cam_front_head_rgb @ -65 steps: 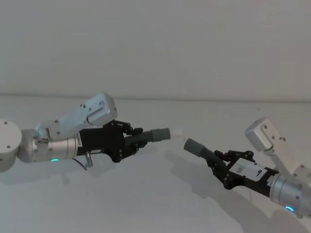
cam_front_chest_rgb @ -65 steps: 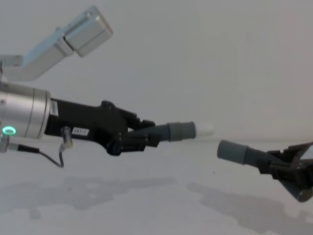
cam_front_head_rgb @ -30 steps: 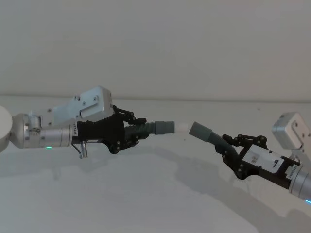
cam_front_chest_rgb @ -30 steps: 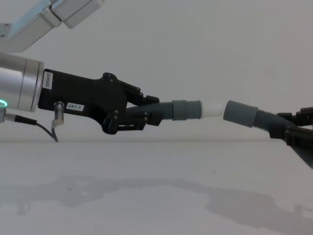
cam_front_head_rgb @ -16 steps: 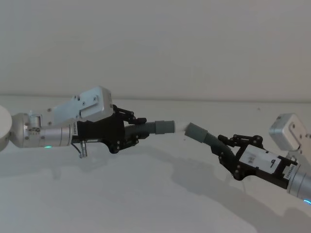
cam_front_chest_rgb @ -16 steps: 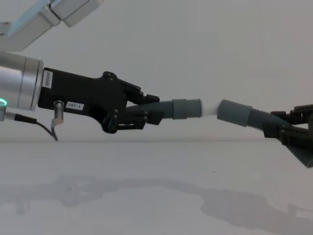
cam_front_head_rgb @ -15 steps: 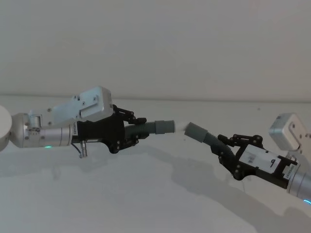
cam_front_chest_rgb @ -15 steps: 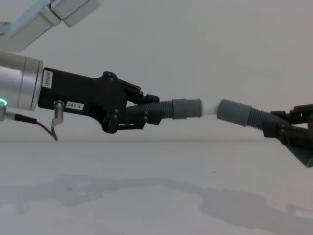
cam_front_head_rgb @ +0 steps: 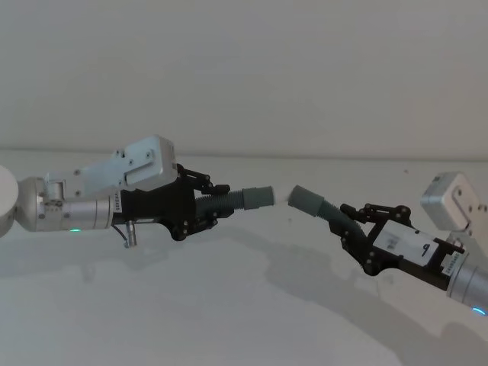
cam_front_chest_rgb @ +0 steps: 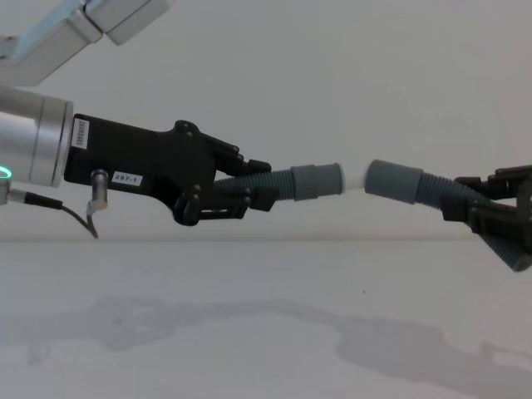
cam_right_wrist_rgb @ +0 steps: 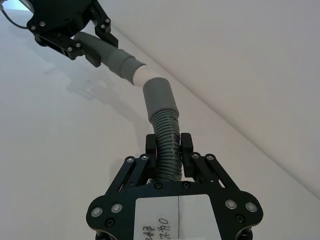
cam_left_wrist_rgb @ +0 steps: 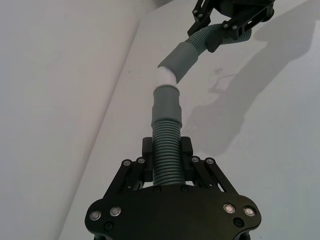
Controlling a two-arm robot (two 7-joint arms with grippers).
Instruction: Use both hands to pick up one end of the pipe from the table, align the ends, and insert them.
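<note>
Above the table (cam_front_head_rgb: 229, 305), the left gripper (cam_front_chest_rgb: 241, 193) and right gripper (cam_front_chest_rgb: 478, 218) each clamped a light, bendy corrugated hose (cam_left_wrist_rgb: 167, 155) behind its stiffer cuff (cam_front_chest_rgb: 317, 181), the best hold.

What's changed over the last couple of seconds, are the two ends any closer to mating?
Yes. The right gripper has lifted its pipe piece and carried it toward the robot's left, so its cuff now sits at the whitish tip of the left piece; seating cannot be judged. The left gripper rose and levelled early, then held. Both jaws stay clamped on their hoses, above the table.
</note>
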